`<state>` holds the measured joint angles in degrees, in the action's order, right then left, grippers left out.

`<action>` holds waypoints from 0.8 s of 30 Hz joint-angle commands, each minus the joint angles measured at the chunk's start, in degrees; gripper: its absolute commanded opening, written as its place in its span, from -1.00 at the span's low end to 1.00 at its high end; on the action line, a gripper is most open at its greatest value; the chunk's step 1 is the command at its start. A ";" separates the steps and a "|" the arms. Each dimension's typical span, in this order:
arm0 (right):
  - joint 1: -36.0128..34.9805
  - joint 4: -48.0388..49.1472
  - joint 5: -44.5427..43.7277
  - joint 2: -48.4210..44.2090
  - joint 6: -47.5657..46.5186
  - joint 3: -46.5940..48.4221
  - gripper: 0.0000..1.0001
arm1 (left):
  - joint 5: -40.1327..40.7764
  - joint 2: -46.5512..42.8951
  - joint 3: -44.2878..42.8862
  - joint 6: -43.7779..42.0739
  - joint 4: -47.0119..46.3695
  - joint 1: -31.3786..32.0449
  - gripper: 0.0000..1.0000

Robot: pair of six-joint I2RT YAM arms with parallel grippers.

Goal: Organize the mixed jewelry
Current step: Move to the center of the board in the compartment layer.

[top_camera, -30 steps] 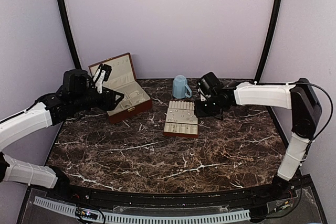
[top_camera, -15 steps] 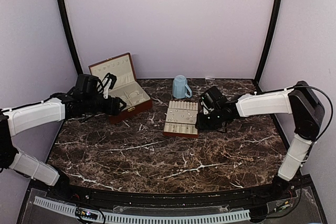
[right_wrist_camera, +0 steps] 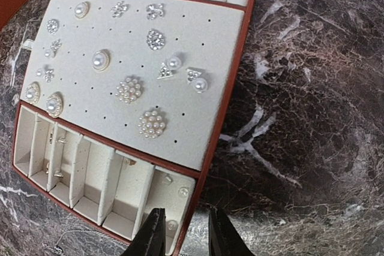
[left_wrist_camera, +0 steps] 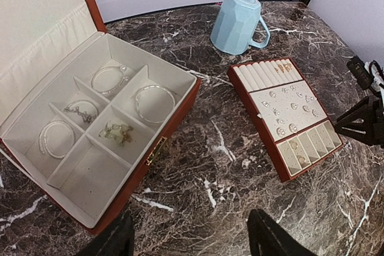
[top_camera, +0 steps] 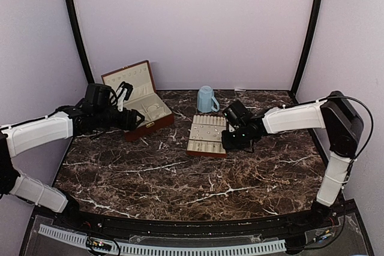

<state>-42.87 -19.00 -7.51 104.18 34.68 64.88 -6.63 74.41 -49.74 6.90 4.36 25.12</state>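
The mixed jewelry shows as pearl and silvery studs (right_wrist_camera: 151, 123) pinned on the cream pad of the slotted tray (right_wrist_camera: 223, 112), with tiny pieces (right_wrist_camera: 172, 226) in its end compartments. My right gripper (right_wrist_camera: 187, 237) hangs at the tray's near right corner, jaws a narrow gap apart, one fingertip over the end compartment and the other outside the red rim. The left gripper (left_wrist_camera: 192, 243) stands open and empty over bare marble in front of the reddish-brown box (left_wrist_camera: 180, 109). That box holds bracelets (left_wrist_camera: 154, 101) and small pieces (left_wrist_camera: 117, 133).
A pale blue mug (top_camera: 206, 99) stands upside down behind the tray (top_camera: 206, 153). The open box (top_camera: 150, 125) sits at the back left with its lid up. Dark marble table (top_camera: 180, 178) spreads in front of both.
My right gripper slid down to the tray's near right corner and its jaws narrowed. The left arm came down beside the box early on, then stayed put.
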 commanded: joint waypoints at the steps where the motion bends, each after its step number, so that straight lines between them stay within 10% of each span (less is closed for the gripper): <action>1: -0.72 -1.03 -1.28 1.82 1.01 2.05 -0.49 | -1.17 -2.54 -1.23 0.13 -0.54 -0.16 0.35; 24: 0.04 -8.20 -11.87 7.17 5.40 9.18 -0.93 | -1.45 -3.33 -1.16 -0.11 -0.16 -0.17 0.35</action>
<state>-43.48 -25.50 -15.31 110.83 38.59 72.79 -7.70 73.03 -49.74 6.90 4.36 25.12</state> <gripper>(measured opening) 0.049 0.674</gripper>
